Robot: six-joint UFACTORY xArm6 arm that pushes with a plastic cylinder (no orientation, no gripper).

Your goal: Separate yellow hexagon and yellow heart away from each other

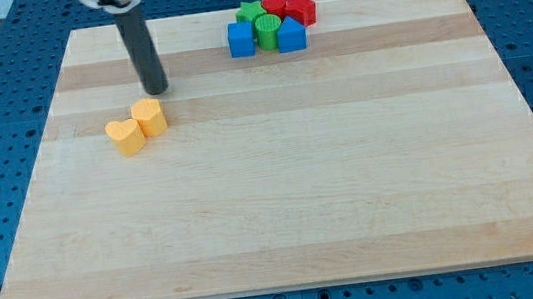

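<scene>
The yellow hexagon (150,116) and the yellow heart (125,136) lie touching each other at the left of the wooden board (284,218), the heart below and left of the hexagon. My tip (156,90) rests on the board just above the hexagon, a small gap away, slightly to its right.
A tight cluster sits at the board's top middle: a blue block (241,39), a green cylinder (267,31), a blue block (292,35), a green star (250,12), a red block (274,6) and a red block (301,9). Blue pegboard surrounds the board.
</scene>
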